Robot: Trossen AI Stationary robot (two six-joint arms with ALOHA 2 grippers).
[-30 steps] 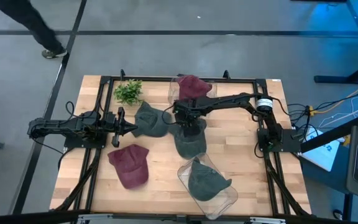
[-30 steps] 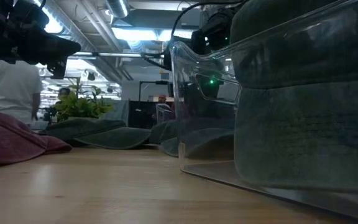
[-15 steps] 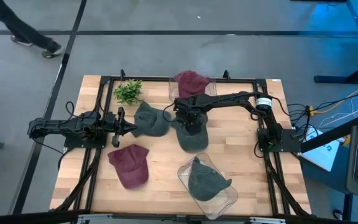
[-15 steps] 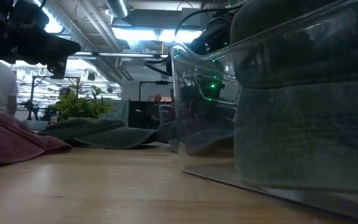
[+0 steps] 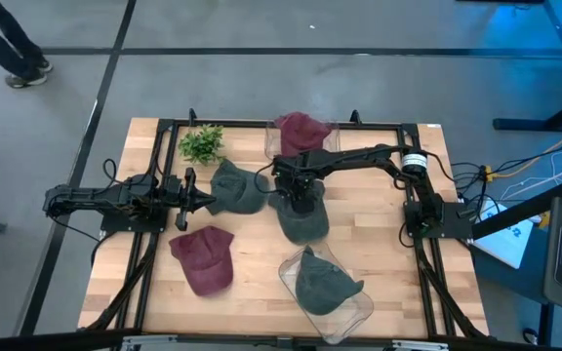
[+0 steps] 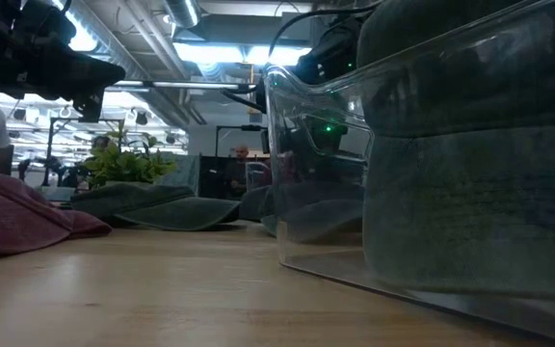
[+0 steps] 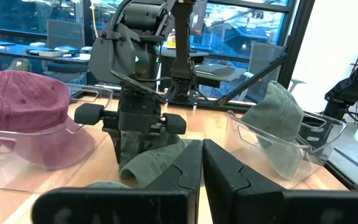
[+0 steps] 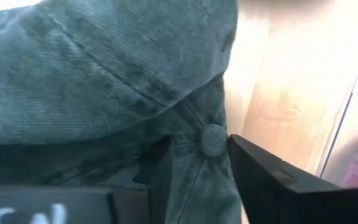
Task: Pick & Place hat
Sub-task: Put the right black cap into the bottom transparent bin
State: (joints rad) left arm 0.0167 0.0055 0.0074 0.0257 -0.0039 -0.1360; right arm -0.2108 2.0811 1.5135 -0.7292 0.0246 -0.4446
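Since the earlier frame the green hat (image 5: 301, 216) has been drawn slightly toward the near container (image 5: 330, 292), and the walker's feet have moved off. It lies mid-worktop (image 5: 252, 283), its crown under the right pincer (image 5: 298, 191), which is closing around the top button. It should be lifted clear before being carried to that container. The left pincer (image 5: 195, 200), fingers nearly together and empty, waits beside another green hat.

Even overhead light falls on the table (image 5: 252, 292), ceiling lamps (image 6: 215, 50) glare in the low view, and the bare wood washes out white beside the blurred green hat (image 8: 104, 81).
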